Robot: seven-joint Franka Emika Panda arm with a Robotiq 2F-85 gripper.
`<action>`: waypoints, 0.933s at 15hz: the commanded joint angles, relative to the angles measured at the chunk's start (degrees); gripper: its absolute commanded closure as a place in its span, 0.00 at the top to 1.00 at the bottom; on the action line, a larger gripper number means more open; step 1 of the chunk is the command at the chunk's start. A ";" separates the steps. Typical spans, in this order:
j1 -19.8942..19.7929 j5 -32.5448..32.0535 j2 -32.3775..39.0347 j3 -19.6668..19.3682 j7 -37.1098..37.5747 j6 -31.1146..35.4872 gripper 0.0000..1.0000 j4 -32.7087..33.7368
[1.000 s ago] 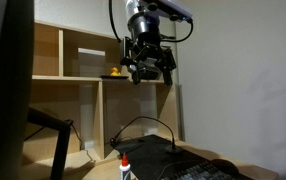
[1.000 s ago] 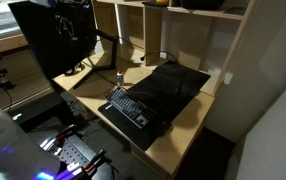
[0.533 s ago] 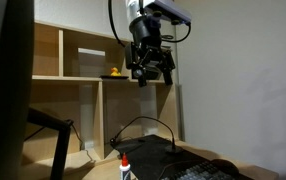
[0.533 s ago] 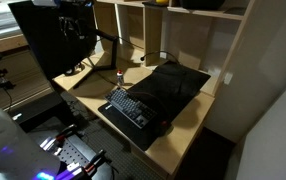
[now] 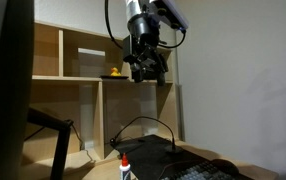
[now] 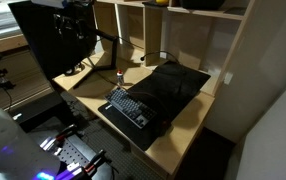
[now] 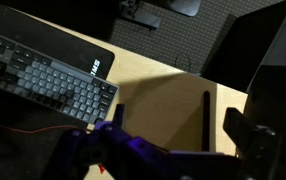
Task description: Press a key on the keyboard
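The gripper (image 5: 147, 76) hangs high above the counter (image 6: 189, 126), level with the upper shelf of the wooden shelving (image 5: 78, 78) that stands along the counter's back edge. In the wrist view the gripper (image 7: 168, 150) shows as two dark, blurred fingers (image 7: 248, 138) at the bottom of the picture, set wide apart with only wood and a dark, narrow bar on it showing between them, so the jaws stand open and hold nothing. It touches nothing.

The keyboard (image 6: 131, 108) lies flat on the end of a black mat (image 6: 173, 85), close to the counter's front edge, the one away from the shelving. The mat runs from there back toward the shelves. In the wrist view the keyboard (image 7: 45, 82) sits in the upper left, its lower right corner almost reaching the left finger. In an exterior view only a corner of the keyboard (image 5: 211, 172) shows at the bottom edge, far below the gripper.

A small white bottle with a red cap (image 6: 120, 72) stands upright on the counter just beside the mat, toward the back edge. A dark monitor (image 6: 51, 42) stands near the counter's back corner on that same side. A yellow rubber duck (image 5: 112, 73) sits on a shelf, just beside the gripper as seen from that camera. A thin black cable (image 5: 143, 121) arcs above the mat near the back edge.
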 commanded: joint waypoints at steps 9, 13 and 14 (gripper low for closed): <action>3.18 6.14 0.24 -3.03 -24.61 -3.94 1.00 0.71; 3.05 7.19 0.09 -2.77 -24.27 -4.77 1.00 0.36; 3.07 7.33 0.09 -2.84 -24.59 -4.90 1.00 0.39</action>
